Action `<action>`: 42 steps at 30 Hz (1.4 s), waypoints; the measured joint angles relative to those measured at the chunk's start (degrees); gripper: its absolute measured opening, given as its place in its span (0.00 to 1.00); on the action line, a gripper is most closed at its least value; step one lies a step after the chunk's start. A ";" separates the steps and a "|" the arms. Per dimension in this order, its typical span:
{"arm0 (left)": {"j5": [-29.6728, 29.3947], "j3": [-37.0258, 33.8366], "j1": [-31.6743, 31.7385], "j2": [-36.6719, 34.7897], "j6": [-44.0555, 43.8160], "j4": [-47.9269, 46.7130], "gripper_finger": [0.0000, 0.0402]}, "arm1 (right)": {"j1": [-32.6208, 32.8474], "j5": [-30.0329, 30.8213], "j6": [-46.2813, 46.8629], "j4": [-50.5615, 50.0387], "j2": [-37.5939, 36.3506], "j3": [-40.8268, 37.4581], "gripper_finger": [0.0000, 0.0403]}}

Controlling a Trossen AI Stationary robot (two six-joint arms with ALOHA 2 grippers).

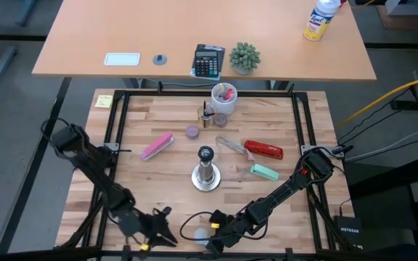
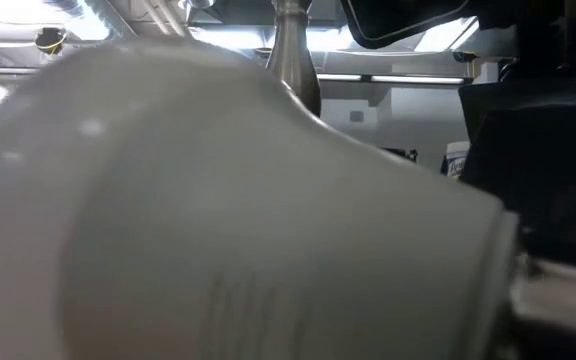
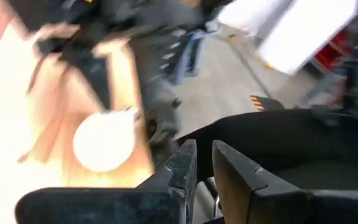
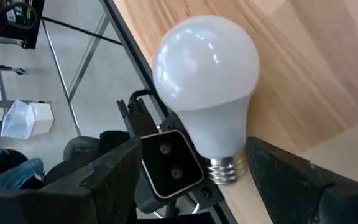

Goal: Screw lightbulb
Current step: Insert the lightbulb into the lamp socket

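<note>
- My right gripper (image 4: 191, 168) was spread wide around the lightbulb (image 4: 207, 93), which lay at the table's (image 1: 158, 167) near edge, not yet grasped.
- My left gripper (image 3: 202, 168) waited nearby, nearly closed, empty.
- The socket stand (image 1: 206, 174) stood empty mid-table; lifting and screwing remained.

Socket stand (image 1: 206, 174) mid-table, perhaps unobstructed above

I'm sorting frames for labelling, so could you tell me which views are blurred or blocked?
Low view: the lightbulb fills the frame, out of focus. Left wrist view: motion-smeared throughout. Right wrist view: sharp, a soft highlight on the bulb. High view: evenly lit and clear.
</note>
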 joint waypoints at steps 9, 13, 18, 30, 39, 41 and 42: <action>0.23 -0.02 3.77 6.22 -9.99 0.28 0.11 | 0.00 1.91 -0.02 -0.10 0.00 0.00 0.72; 1.46 0.00 4.78 8.23 -10.24 4.35 0.11 | 0.00 1.92 -0.02 -0.12 0.00 0.02 0.72; 2.79 0.04 5.44 10.10 -11.62 7.38 0.11 | 0.00 1.91 -0.02 -0.18 0.00 0.02 0.72; 3.75 2.52 4.39 13.61 -15.77 7.75 0.11 | 0.00 1.92 0.02 -0.64 0.00 0.02 0.72; 5.08 8.84 6.60 18.99 -12.99 6.14 0.11 | 0.01 1.92 0.09 -0.57 0.00 0.02 0.72; 5.12 8.90 7.42 19.28 -14.28 4.73 0.11 | 0.00 1.93 0.09 -0.53 0.00 0.02 0.72; 5.10 8.92 7.78 19.34 -14.55 4.17 0.11 | 0.00 1.91 0.11 -0.52 0.00 0.02 0.72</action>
